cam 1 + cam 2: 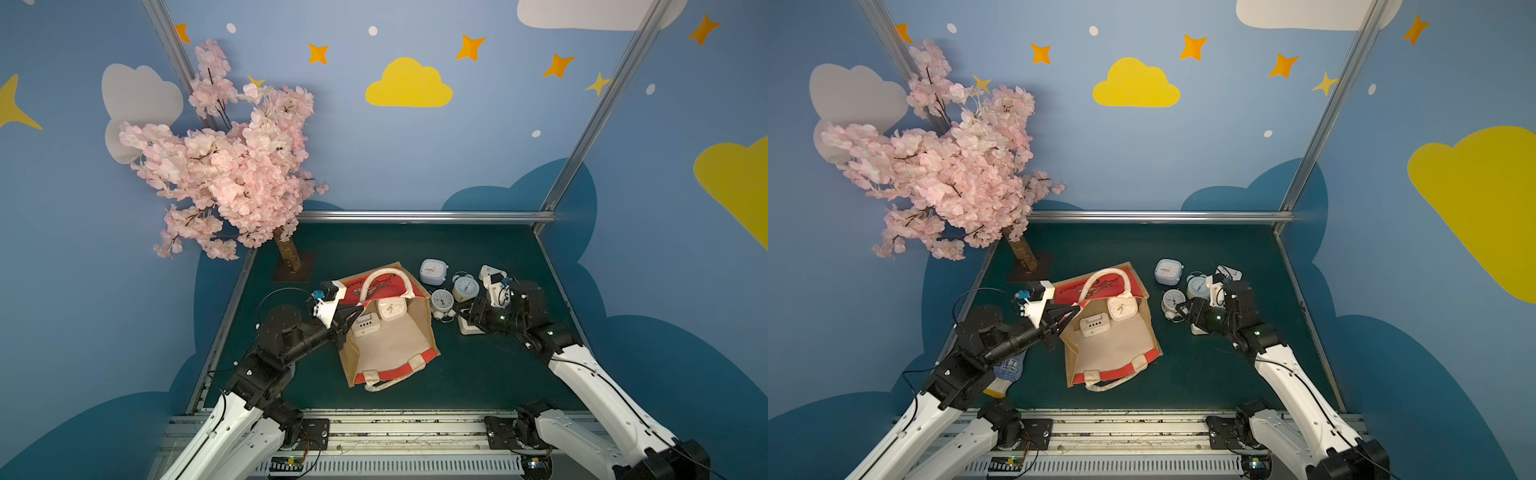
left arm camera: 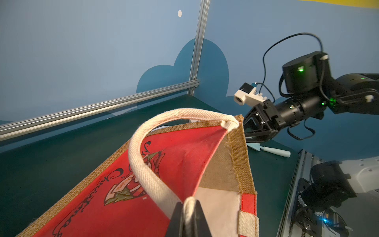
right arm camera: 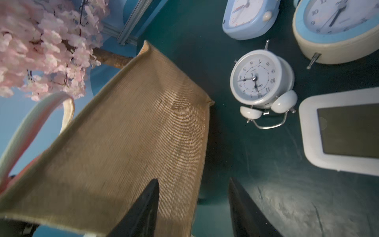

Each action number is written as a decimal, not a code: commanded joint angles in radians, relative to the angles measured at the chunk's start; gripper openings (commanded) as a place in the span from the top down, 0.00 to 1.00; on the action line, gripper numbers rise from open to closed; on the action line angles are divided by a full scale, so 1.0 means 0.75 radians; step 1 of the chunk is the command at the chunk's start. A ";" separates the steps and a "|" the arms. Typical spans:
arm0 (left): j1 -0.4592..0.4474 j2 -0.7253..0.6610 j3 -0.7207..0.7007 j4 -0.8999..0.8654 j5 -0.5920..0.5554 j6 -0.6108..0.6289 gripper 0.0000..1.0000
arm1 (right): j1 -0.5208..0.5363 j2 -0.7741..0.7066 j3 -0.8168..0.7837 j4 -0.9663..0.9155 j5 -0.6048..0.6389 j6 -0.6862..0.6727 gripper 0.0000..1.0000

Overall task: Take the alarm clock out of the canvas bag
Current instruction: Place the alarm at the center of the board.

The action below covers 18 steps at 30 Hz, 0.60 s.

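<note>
Canvas bag: the canvas bag [image 1: 386, 349] lies flat on the green table [image 1: 478, 374], with its mouth propped open and the cream lining showing.
Left claw: the left gripper [image 2: 189, 205] is clamped on the rope handle [image 2: 141, 164] at its root and holds the red panel [image 2: 180, 156] up.
Right claw: the right gripper [image 3: 193, 180] has its jaws apart with nothing between them, just beside the bag's jute side.
Inside the bag: a cream square clock [image 1: 391, 309] and a white digital clock [image 1: 365, 325] rest on the lining.
Outside the bag: a blue square clock [image 1: 433, 272], a blue-rimmed bell clock [image 1: 465, 287], a white twin-bell clock [image 3: 256, 80] and a white screen clock [image 3: 338, 131] are clustered beside it.
Progress: I'd say it's well along, with two clocks left to lift out.
Writing: the black script on the red panel seems to begin "Ch", but I can't read the rest. The emblem's lettering is too small to read. The twin-bell dial shows numerals one to twelve, and no brand is legible.
</note>
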 commanded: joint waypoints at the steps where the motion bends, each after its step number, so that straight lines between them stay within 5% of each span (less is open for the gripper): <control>1: -0.013 0.012 0.042 0.040 0.006 0.006 0.90 | 0.098 -0.125 -0.066 -0.078 0.132 0.120 0.45; 12: -0.034 0.051 0.100 -0.015 -0.107 0.004 0.90 | 0.486 -0.318 -0.091 -0.084 0.440 0.348 0.47; 18: -0.057 0.075 0.117 -0.020 -0.136 0.011 0.90 | 0.750 -0.264 -0.054 -0.006 0.641 0.365 0.47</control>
